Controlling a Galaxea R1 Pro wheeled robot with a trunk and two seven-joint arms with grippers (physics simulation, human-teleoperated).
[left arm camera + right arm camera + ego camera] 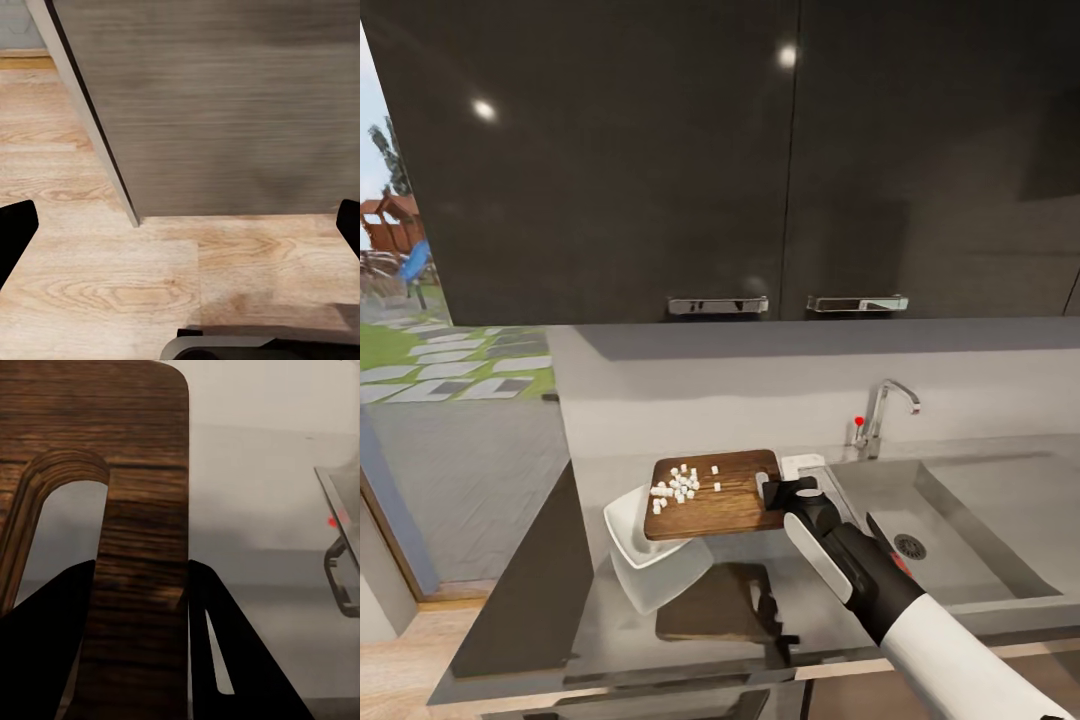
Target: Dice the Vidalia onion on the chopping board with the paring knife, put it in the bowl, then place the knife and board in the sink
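Right gripper (778, 492) is clamped on the slotted end of the chopping board (715, 494), fingers pinching the wood strip beside the oval slot, so the dark grainy board hangs above the grey countertop (760, 600) with its long axis running away from the sink (960, 520). Diced onion (682, 484), tiny white cubes, sits piled on the board's far half, right over the glossy white squarish bowl (650, 565) tucked under that edge. Left gripper's dark fingertips (15, 232) are spread apart over pale wood floor (97, 285).
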